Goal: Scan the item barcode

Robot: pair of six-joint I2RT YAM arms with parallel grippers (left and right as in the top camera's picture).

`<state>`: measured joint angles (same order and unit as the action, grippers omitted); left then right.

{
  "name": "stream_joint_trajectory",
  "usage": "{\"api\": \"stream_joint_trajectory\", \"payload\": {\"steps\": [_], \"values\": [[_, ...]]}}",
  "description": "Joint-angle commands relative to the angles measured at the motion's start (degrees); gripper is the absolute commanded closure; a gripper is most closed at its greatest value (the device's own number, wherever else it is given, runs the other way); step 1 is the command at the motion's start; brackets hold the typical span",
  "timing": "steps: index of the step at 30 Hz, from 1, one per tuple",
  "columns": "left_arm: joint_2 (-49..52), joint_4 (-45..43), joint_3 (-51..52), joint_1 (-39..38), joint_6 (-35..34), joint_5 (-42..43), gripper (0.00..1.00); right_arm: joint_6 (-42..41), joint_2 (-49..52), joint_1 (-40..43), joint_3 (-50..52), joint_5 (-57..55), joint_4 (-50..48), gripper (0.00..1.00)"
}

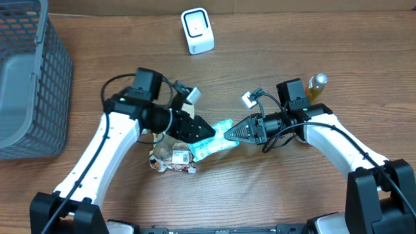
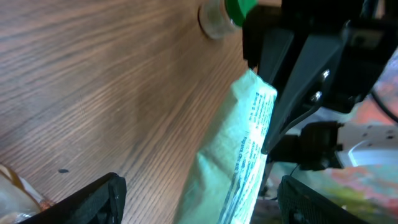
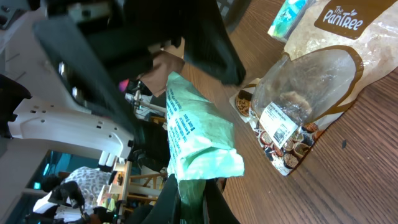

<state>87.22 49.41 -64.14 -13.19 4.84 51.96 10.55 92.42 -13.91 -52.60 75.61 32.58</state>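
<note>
The mint-green packet [image 1: 218,140] sits between the two arms near the middle of the surface [image 1: 292,39]. The right claw [image 1: 227,134] is clamped on one end of it. The packet's long axis runs from that claw down and across toward the left claw [image 1: 200,132], whose fingers stand wide apart on either side of the packet's free end without pinching it. A clear snack bag [image 1: 172,159] lies just beneath. The white scanner [image 1: 197,30] stands upright near the far edge, well apart from the packet and beyond both wrists. Only the right arm holds the packet, so it would likely have to carry it there and turn a printed face toward the scanner's window.
</note>
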Motion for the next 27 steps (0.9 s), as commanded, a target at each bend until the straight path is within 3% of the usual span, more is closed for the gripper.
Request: {"api": "stream_joint_trajectory", "payload": {"steps": [1,6,10,12,18,22,27], "values": [[-0.09,-0.2,-1.73,4.15,0.26,5.38,0.19,0.44,-1.18,-0.15,-1.53,1.55,-0.28,0.96],[-0.09,-0.2,-1.73,11.37,0.26,11.45,0.18,0.46,-1.18,-0.15,-1.53,0.87,0.7,0.96],[-0.09,-0.13,-1.73,15.78,0.28,9.53,0.18,0.5,-1.2,-0.15,-1.53,-0.17,3.8,0.96],[-0.09,-0.13,-1.7,17.46,0.26,4.59,0.17,1.05,-1.2,-0.15,-1.53,-1.86,6.16,0.96],[-0.07,0.0,-1.7,21.31,-7.04,-14.23,0.17,14.34,-3.63,-0.02,-1.53,-5.99,20.22,0.96],[-0.07,0.0,-1.7,22.25,-10.62,-23.47,0.0,19.78,-7.15,1.53,-1.53,-5.9,27.26,0.96],[-0.07,0.0,-1.7,22.23,-11.5,-35.47,0.0,20.17,-12.7,5.66,-1.53,-5.95,31.5,0.96]]}}
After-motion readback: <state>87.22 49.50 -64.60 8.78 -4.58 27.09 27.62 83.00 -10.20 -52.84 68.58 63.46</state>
